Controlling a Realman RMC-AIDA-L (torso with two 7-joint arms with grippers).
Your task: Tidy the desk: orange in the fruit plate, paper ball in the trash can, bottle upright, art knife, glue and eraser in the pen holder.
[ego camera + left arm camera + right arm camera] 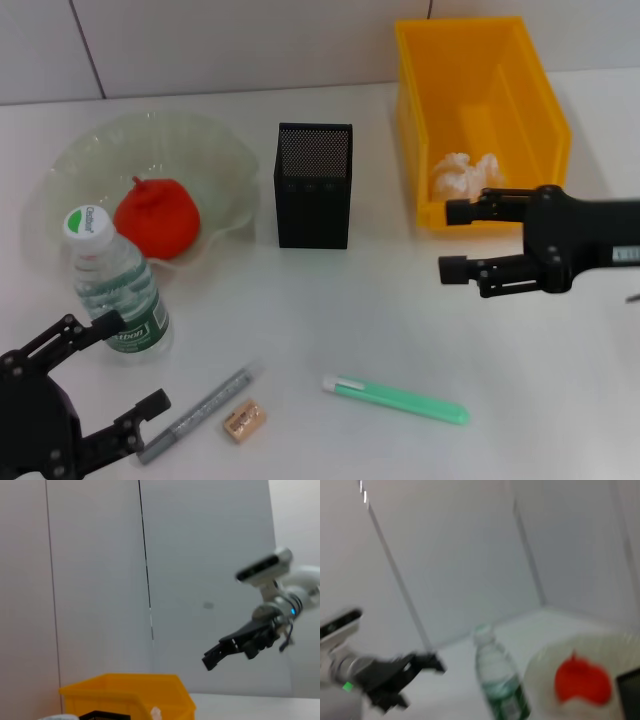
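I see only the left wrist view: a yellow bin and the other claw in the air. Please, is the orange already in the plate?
Observer: Yes, the orange lies in the green glass plate.
Operator: Is the bottle standing?
Observer: Yes, the bottle stands upright in front of the plate, close to the open left claw.
Operator: What is still outside the black box?
Observer: The eraser, a grey pen-shaped tool and a green stick lie on the table.
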